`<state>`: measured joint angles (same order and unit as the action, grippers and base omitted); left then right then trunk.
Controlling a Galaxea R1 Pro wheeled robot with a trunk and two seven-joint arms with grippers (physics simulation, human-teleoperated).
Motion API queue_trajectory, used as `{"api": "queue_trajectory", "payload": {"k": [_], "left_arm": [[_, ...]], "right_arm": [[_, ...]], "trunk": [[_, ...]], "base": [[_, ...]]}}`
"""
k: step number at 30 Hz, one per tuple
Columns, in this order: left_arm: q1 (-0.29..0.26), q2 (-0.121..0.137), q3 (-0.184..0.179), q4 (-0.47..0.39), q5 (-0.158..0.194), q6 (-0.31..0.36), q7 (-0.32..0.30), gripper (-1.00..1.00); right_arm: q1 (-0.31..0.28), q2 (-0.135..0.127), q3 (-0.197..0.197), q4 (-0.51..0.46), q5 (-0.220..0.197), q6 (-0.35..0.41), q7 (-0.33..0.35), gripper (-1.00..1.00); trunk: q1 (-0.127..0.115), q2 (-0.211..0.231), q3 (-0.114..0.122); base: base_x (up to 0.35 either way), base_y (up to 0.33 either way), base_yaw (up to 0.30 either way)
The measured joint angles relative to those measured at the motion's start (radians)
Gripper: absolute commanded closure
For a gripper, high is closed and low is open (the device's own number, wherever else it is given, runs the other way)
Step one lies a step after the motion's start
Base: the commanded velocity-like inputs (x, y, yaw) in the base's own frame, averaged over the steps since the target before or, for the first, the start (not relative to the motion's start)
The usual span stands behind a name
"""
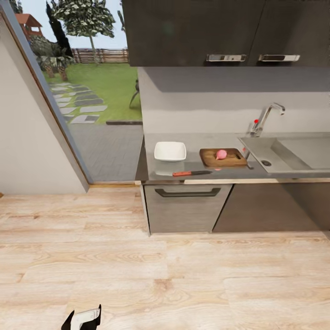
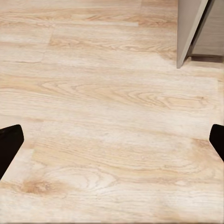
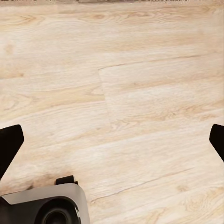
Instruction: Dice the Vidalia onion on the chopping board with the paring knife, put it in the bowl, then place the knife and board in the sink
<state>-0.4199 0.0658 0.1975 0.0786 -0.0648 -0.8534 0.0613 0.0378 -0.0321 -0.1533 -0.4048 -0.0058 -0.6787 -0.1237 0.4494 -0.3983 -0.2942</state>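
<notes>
The pinkish Vidalia onion rests on the brown chopping board, far ahead on the grey countertop. In front of the board lies the paring knife, its red handle pointing left. A white square bowl stands left of the board. To the right is the sink with its chrome tap. My left gripper hangs low over the wooden floor, open and empty, far from the counter. Also open and empty over the floor is my right gripper.
Light wood floor stretches between me and the counter. Under the countertop is a grey drawer with a dark handle, and dark wall cabinets hang above. A glass opening onto the garden is at the left. Part of my base shows.
</notes>
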Motion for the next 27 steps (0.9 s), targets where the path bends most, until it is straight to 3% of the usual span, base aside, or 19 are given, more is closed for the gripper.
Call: {"api": "queue_trajectory", "payload": {"k": [27], "left_arm": [[0.0, -0.002, 0.0, 0.0, 0.0, 0.008, 0.001, -1.0]], "right_arm": [[0.0, 0.0, 0.001, 0.0, 0.0, 0.0, 0.0, -1.0]], "trunk": [[0.0, 0.0, 0.043]], "base": [[0.0, 0.0, 0.0]]}}
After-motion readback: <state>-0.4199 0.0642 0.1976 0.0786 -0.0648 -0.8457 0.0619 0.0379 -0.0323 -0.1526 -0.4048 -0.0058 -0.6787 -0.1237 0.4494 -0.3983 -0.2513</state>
